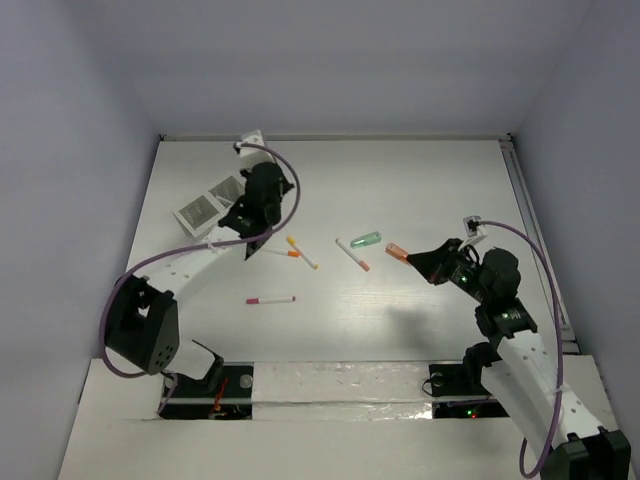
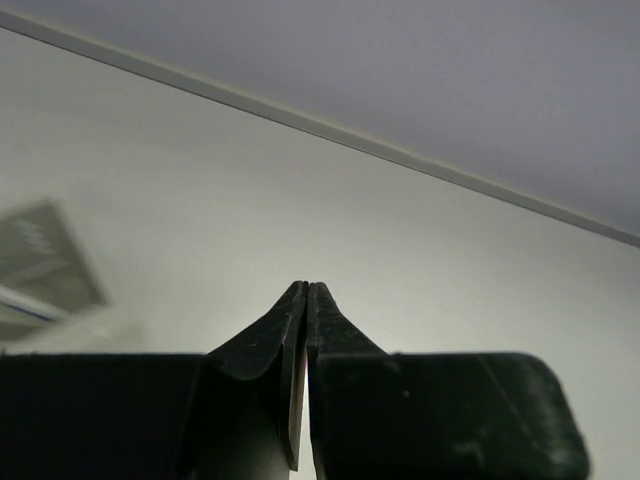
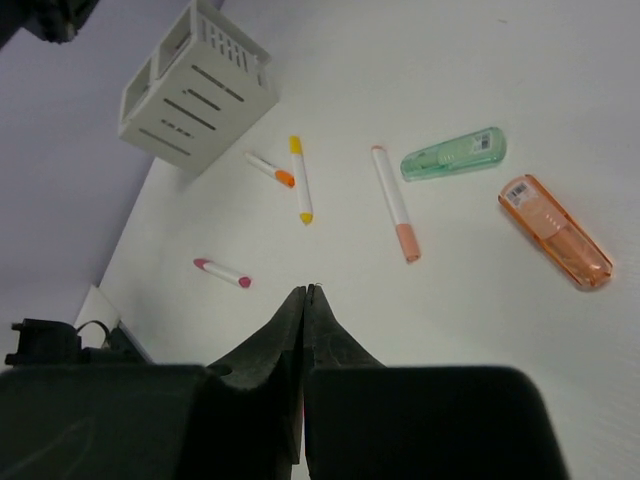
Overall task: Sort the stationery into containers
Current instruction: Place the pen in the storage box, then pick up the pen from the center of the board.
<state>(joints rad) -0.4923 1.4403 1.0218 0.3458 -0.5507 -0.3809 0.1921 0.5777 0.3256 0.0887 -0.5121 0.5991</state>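
While six pieces of stationery are lying loose on the bench (image 1: 440, 180), we are finding both end effectors pressed together and pinching nothing. The right end effector (image 3: 305, 292) is hanging over the bench with its fingertips meeting in a thin seam. Ahead of it and to its right, the orange capsule piece (image 3: 555, 230) is lying nearest. In the overhead view that piece is sitting just off the fingertips, and we are unable to tell whether they are touching.

Beyond it, the green capsule piece (image 3: 453, 155) is lying apart from it. Straight ahead, the peach-capped pen (image 3: 395, 203) is lying on its own. Ahead and slightly left, the yellow-capped pen (image 3: 300, 180) and the shorter orange-capped pen (image 3: 270, 168) are lying just beside each other. Nearer and further left, the pink-capped pen (image 3: 223, 272) is lying well apart from the rest. Farthest ahead and to the left, the white box (image 3: 195, 90) is standing upright, showing a slotted wall.

The left end effector (image 2: 305, 292) is likewise holding its fingers flat against each other. The white box is appearing only as a blur to its left, and we are unable to tell what it is containing.
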